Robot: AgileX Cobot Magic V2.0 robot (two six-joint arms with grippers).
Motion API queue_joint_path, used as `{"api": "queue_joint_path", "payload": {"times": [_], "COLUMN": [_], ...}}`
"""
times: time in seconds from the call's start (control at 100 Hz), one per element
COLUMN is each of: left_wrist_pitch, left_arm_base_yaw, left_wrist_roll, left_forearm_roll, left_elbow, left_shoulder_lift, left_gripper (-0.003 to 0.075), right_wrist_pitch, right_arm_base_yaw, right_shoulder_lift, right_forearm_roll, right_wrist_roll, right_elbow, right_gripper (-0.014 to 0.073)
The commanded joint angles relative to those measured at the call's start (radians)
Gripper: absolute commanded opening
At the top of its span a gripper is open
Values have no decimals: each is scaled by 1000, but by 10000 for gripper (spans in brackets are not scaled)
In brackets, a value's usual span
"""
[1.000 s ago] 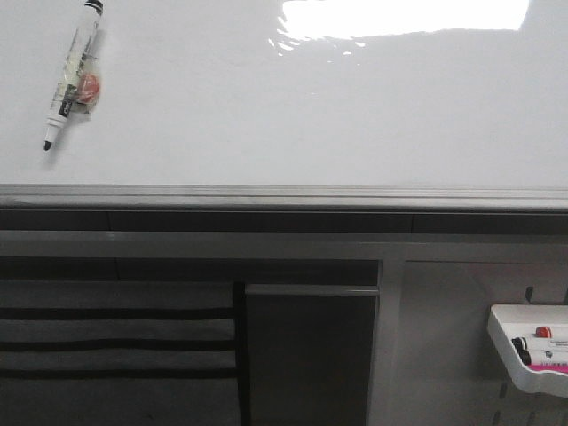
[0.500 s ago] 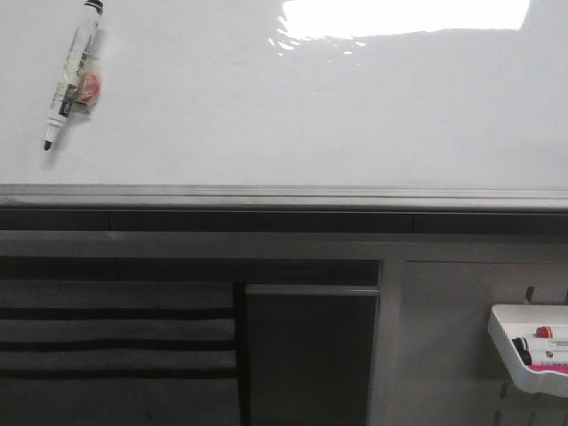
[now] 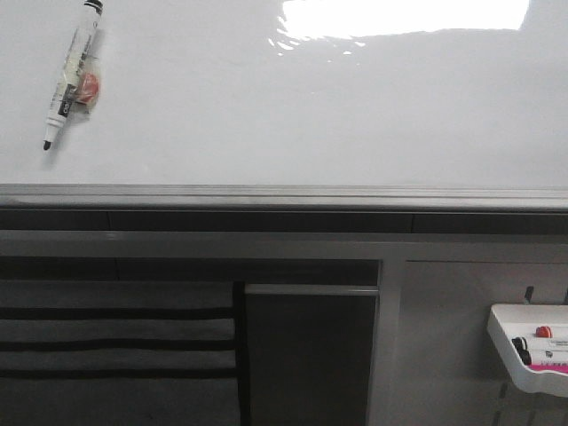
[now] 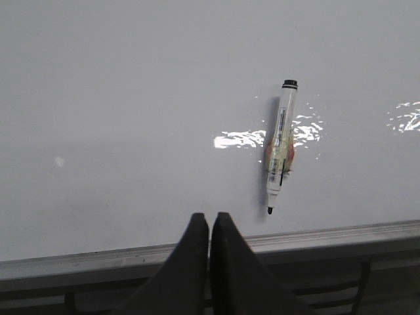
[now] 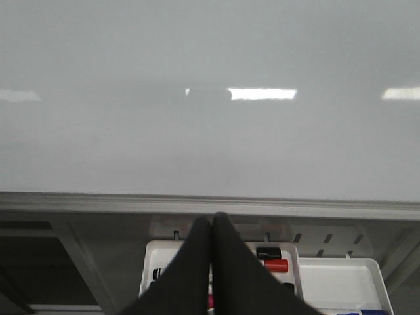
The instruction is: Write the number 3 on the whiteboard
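The glossy whiteboard (image 3: pixel 293 106) fills the upper front view, with a grey edge rail (image 3: pixel 284 195) along its near side. No numeral 3 shows on it. A white uncapped marker (image 3: pixel 69 73) with a black tip lies on the board at the far left; it also shows in the left wrist view (image 4: pixel 281 144). My left gripper (image 4: pixel 210 216) is shut and empty, its tips over the board just inside the rail, left of the marker tip. My right gripper (image 5: pixel 212 218) is shut and empty, at the rail (image 5: pixel 210 205) above the marker tray. Neither gripper shows in the front view.
A small white plastic tray (image 3: pixel 531 348) with red, black and pink markers hangs below the board at the right; it also shows in the right wrist view (image 5: pixel 335 275). Grey cabinet panels (image 3: pixel 311 355) lie under the rail. Glare patches (image 3: pixel 404 16) sit on the board.
The marker sits in the same place in the front view as before; nothing has visibly changed.
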Motion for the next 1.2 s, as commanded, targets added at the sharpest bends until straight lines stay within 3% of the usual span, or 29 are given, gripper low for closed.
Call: {"api": "queue_joint_path", "payload": {"times": [0.0, 0.38, 0.48, 0.6, 0.67, 0.91, 1.19], "left_wrist_pitch": [-86, -83, -87, -115, -127, -278, -513], "left_arm_base_yaw": [0, 0, -6, -57, -98, -248, -273], "left_wrist_roll": [1, 12, 12, 12, 12, 12, 12], "left_forearm_roll": [-17, -16, -16, -16, -16, -13, 14], "left_elbow": [-36, -34, -34, -34, -34, -34, -73], "left_shoulder_lift": [37, 111, 140, 174, 204, 386, 679], "left_gripper": [-20, -6, 122, 358, 415, 358, 311], "right_wrist_pitch": [-61, -59, -65, -88, -94, -39, -36], "right_arm_base_yaw": [1, 1, 1, 1, 1, 119, 331], "right_shoulder_lift": [40, 115, 127, 130, 134, 202, 248], "right_forearm_roll": [-1, 8, 26, 93, 169, 515, 534], "right_wrist_roll": [-12, -12, -12, -12, -21, -317, -370], "right_elbow": [-36, -34, -34, -34, -38, -95, -157], "right_gripper": [-69, -45, 110, 342, 398, 397, 397]}}
